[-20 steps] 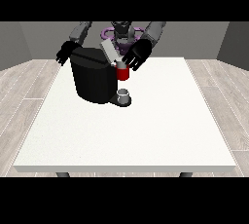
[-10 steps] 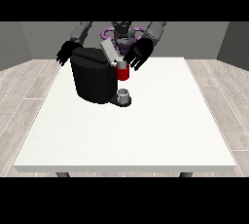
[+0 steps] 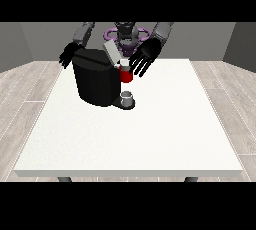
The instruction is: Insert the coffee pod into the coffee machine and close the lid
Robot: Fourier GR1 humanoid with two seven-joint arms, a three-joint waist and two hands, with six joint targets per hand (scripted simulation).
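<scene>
A black coffee machine (image 3: 96, 81) stands on the white table (image 3: 150, 134) at the back left. Its grey lid (image 3: 111, 54) is tilted up and open. A red pod holder (image 3: 125, 75) with a pale coffee pod (image 3: 124, 64) on top sits at the machine's front. The hand at the view's right (image 3: 145, 56) hovers just right of the pod, fingers spread and straight, holding nothing. The hand at the view's left (image 3: 67, 56) hangs behind the machine's left side, partly hidden, fingers relaxed.
A small grey cup (image 3: 127, 97) stands on the machine's drip base under the red holder. The table stretches wide toward the front and right. A purple ring-shaped object (image 3: 112, 35) shows behind the robot's torso.
The hand at the view's right has lifted slightly up and away from the pod. The lid stays tilted up. The other hand has barely moved.
</scene>
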